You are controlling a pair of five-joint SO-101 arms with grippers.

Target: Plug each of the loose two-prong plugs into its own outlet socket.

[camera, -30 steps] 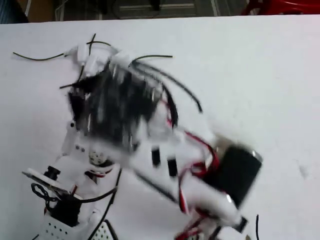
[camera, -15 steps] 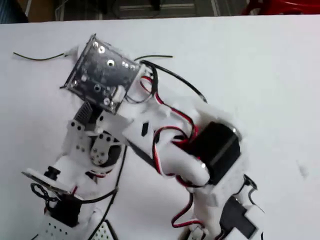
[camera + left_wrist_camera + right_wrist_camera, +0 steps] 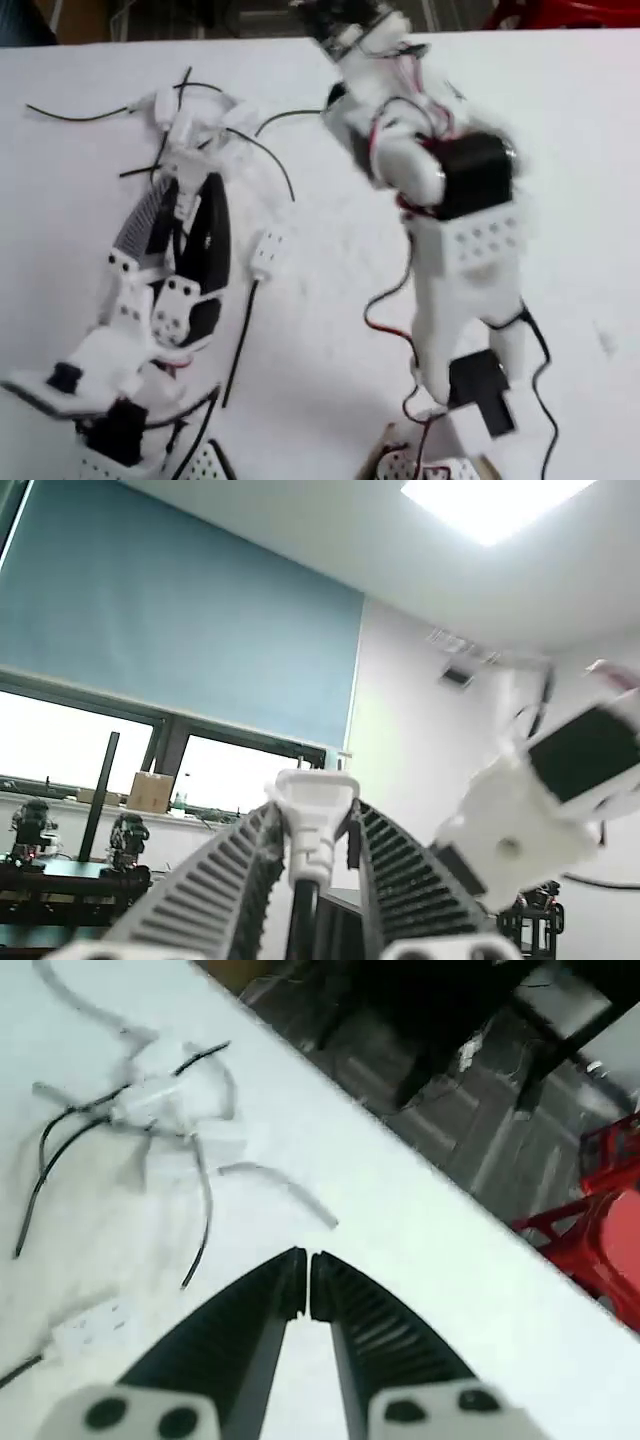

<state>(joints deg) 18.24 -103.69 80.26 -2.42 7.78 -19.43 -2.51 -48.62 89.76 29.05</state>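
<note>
My left gripper (image 3: 312, 830) points up off the table and is shut on a white two-prong plug (image 3: 312, 815) whose black cord hangs between the fingers. In the high view this gripper (image 3: 188, 200) sits at the left, just in front of a tangle of white plugs and sockets (image 3: 190, 115) with thin black cords. A single white outlet socket (image 3: 268, 250) lies to its right on a black cord. My right gripper (image 3: 305, 1272) is shut and holds nothing, hovering over the far part of the table (image 3: 420, 1230). The same tangle (image 3: 150, 1110) and socket (image 3: 95, 1330) lie below it.
The right arm (image 3: 450, 200) stretches from the front edge toward the back centre of the white table (image 3: 560, 130). Loose black cords (image 3: 70, 115) trail toward the far left. A red chair (image 3: 600, 1230) stands beyond the table's far edge.
The right arm, which lay across the plug tangle at the left, has lifted and swung to the back centre. The left gripper with its plug is now uncovered.
</note>
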